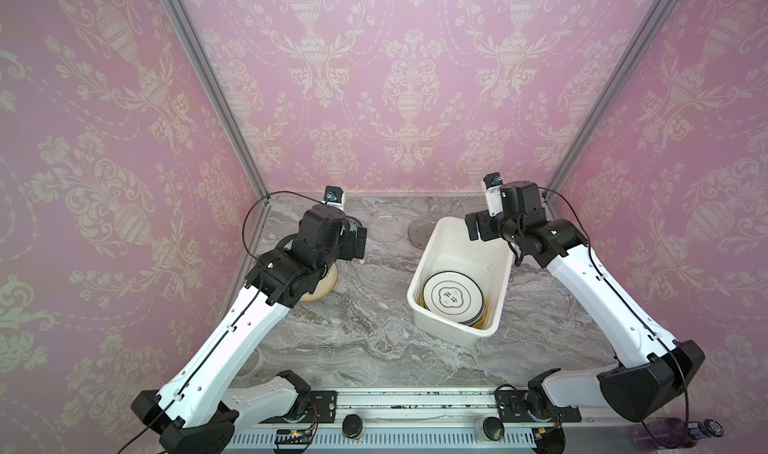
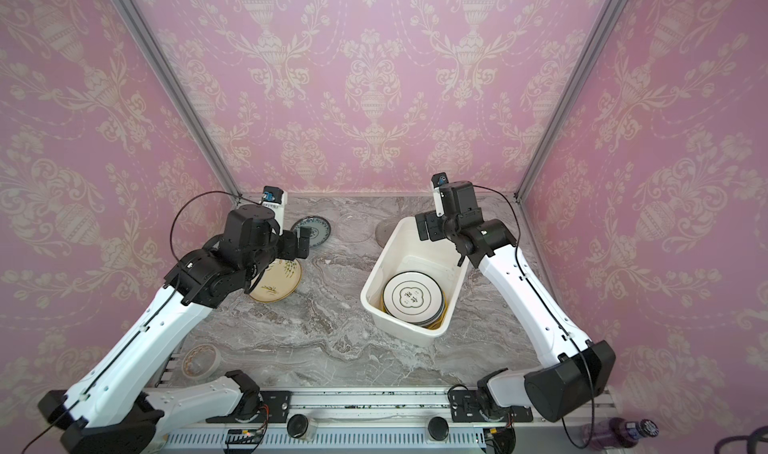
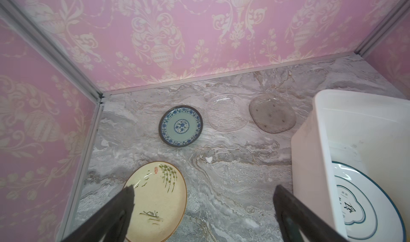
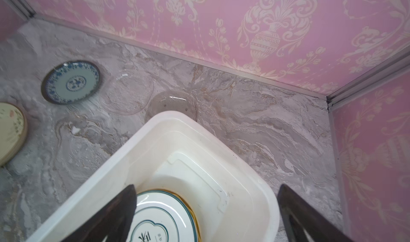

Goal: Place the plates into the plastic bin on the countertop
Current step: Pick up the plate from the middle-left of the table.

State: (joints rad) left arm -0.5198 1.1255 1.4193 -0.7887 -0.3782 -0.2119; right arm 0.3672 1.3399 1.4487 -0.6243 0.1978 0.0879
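Observation:
The white plastic bin [image 1: 419, 281] [image 2: 371, 283] stands on the grey countertop [image 1: 365, 331], right of centre. It holds a stack of plates, topped by a white one with a dark rim [image 1: 453, 296] [image 4: 159, 216]. On the countertop lie a cream floral plate [image 2: 278, 283] [image 3: 159, 198], a teal patterned plate [image 2: 318, 229] [image 3: 180, 126], a clear glass plate [image 3: 226, 112] and a smoky glass plate [image 3: 273, 113]. My left gripper [image 1: 359, 244] [image 3: 204, 190] hangs open and empty beside the cream plate. My right gripper [image 1: 478, 227] [image 4: 206, 187] is open and empty above the bin's far end.
A roll of tape [image 2: 200, 361] lies near the front left, partly under my left arm. Pink walls with metal corner posts close the back and both sides. A purple bottle [image 2: 619, 431] lies outside the front right.

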